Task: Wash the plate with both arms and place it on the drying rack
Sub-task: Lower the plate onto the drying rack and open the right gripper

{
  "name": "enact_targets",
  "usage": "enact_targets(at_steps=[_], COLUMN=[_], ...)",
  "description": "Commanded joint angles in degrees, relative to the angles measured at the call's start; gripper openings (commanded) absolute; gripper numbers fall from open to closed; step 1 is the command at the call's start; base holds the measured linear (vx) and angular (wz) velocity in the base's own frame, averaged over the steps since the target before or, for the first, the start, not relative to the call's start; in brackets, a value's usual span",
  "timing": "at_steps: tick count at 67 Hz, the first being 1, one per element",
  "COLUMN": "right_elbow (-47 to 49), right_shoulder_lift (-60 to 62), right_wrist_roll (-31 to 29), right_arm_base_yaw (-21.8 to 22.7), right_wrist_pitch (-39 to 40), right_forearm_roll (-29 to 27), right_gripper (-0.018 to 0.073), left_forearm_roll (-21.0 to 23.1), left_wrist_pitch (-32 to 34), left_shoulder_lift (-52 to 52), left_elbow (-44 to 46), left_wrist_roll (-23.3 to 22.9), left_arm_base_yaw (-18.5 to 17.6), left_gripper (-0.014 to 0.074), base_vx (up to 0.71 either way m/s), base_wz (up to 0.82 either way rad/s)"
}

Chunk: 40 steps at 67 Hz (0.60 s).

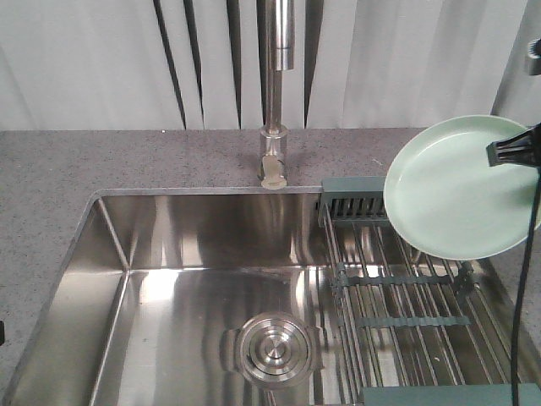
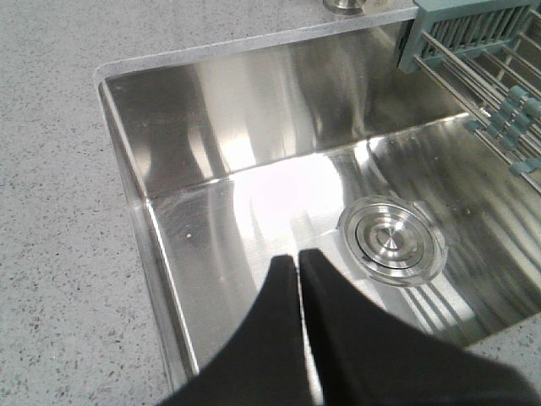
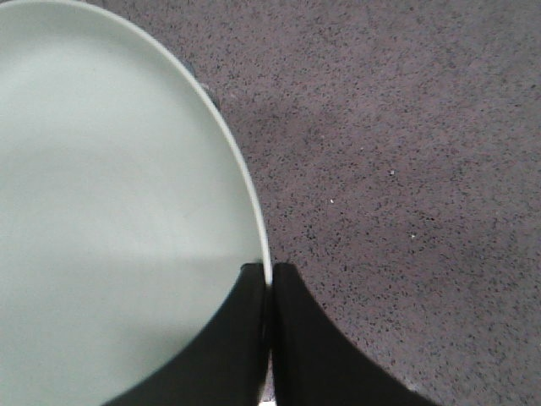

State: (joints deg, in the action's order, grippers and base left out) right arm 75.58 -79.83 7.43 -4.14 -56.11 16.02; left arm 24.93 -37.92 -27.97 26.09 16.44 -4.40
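The pale mint-green plate (image 1: 456, 186) hangs tilted in the air above the far right end of the drying rack (image 1: 397, 296). My right gripper (image 1: 512, 150) is shut on the plate's right rim. In the right wrist view its two black fingers clamp the plate (image 3: 110, 211) at the rim, right gripper (image 3: 270, 275) midway on that edge, with grey counter behind. My left gripper (image 2: 299, 258) is shut on nothing and hovers to the left of the sink, pointing toward it. The rack's slotted end bar (image 2: 465, 30) shows at the top right of the left wrist view.
The steel sink basin (image 1: 169, 279) has a round drain (image 1: 272, 347) at its middle front. A chrome faucet (image 1: 275, 93) rises behind the sink. Speckled grey counter (image 1: 51, 194) surrounds the basin. A black cable (image 1: 528, 279) hangs down at the right.
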Motion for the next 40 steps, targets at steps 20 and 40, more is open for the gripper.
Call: enact_targets(at_steps=[20,40], right_elbow=[2.1,2.1], right_shoulder_lift=[-12.5,-16.6], right_wrist_roll=[-3.4,-3.0], right_arm_base_yaw=[-1.2,-3.1], right_wrist_pitch=[6.2,6.7], right_forearm_roll=[1.4,3.8], right_gripper=[-0.0001,-0.0001], left_forearm_roll=[1.5,1.5], left_wrist_pitch=[3.3,3.3], left_shoulder_lift=[-0.3,-0.3], left_elbow=[1.5,1.5], left_wrist_roll=[-0.5,-0.5], left_arm_base_yaw=[0.0,0.0], left_gripper=[-0.0008,-0.0008], base_vx=[0.0,0.0], base_wz=[0.0,0.0])
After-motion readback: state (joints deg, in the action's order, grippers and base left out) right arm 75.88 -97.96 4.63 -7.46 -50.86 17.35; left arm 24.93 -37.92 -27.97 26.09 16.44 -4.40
